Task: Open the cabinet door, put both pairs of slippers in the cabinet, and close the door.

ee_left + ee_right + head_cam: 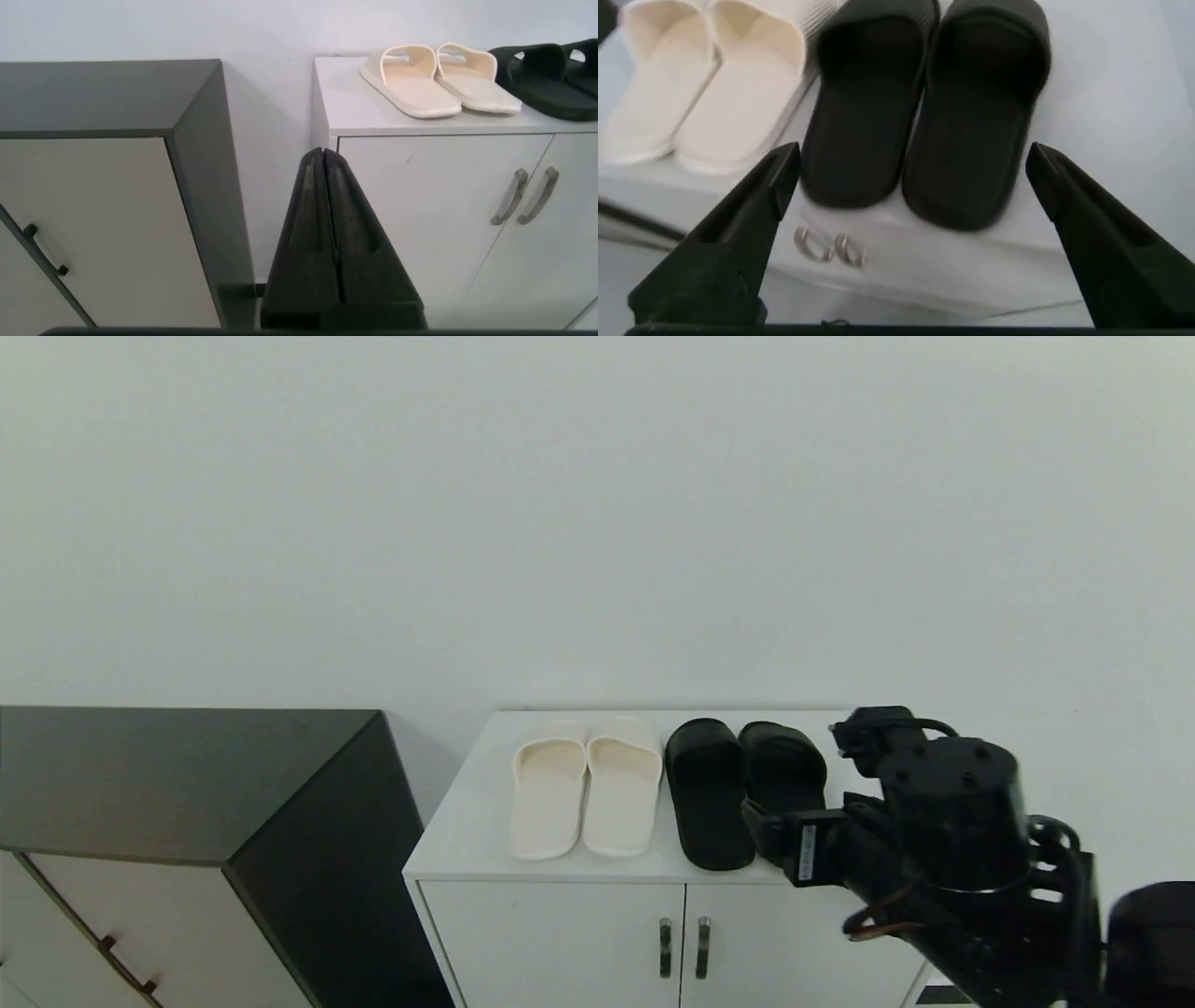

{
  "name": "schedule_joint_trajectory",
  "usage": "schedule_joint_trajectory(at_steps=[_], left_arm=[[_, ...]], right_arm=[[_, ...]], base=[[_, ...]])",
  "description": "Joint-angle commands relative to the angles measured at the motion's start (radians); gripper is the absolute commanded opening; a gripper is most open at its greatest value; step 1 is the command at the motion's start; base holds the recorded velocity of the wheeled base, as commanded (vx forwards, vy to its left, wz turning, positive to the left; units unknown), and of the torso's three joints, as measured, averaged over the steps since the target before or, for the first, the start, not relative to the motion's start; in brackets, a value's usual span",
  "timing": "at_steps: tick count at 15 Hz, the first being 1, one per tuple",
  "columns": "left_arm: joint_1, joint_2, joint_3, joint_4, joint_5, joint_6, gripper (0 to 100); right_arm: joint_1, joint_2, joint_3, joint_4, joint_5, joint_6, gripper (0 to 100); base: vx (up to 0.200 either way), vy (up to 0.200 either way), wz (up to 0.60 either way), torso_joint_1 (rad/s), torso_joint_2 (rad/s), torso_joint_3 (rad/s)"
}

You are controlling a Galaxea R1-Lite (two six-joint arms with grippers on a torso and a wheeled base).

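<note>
Doors not opened yet, both pairs parked on top of the cabinet

The door handles (665, 947) are two upright bars side by side at the middle seam of the white cabinet (551, 943). They sit roughly under where the cream slippers (621, 784) meet the black slippers (709, 793), and both pairs lie heels toward the front edge. The right tool (913, 154) hangs wide open over the black pair, so it's the closer one, with the handles below and a bit left. The left tool (324, 154) is pinched closed, low by the dark cabinet (187, 784).

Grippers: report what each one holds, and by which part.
Nothing is held. The left gripper is shut on nothing, in front of the white cabinet; the right gripper is open over the black slippers.
</note>
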Motion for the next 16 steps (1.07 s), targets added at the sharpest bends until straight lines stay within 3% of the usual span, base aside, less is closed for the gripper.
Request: schedule_joint_trajectory(at_steps=[1, 7, 16], left_arm=[[-0.001, 0.000, 0.000, 0.000, 0.000, -0.001, 0], [-0.001, 0.000, 0.000, 0.000, -0.002, -0.001, 0], [-0.001, 0.000, 0.000, 0.000, -0.003, -0.001, 0]], right_arm=[[-0.036, 0.207, -0.119, -0.035, -0.045, -0.004, 100], [-0.135, 0.374, -0.246, -0.098, -0.052, -0.012, 100], [-0.190, 0.524, -0.442, -0.096, -0.045, -0.048, 100]], base=[[0.000, 0.000, 0.00, 0.000, 0.00, 0.000], [0.000, 0.000, 0.00, 0.000, 0.00, 0.000], [0.000, 0.000, 0.00, 0.000, 0.00, 0.000]])
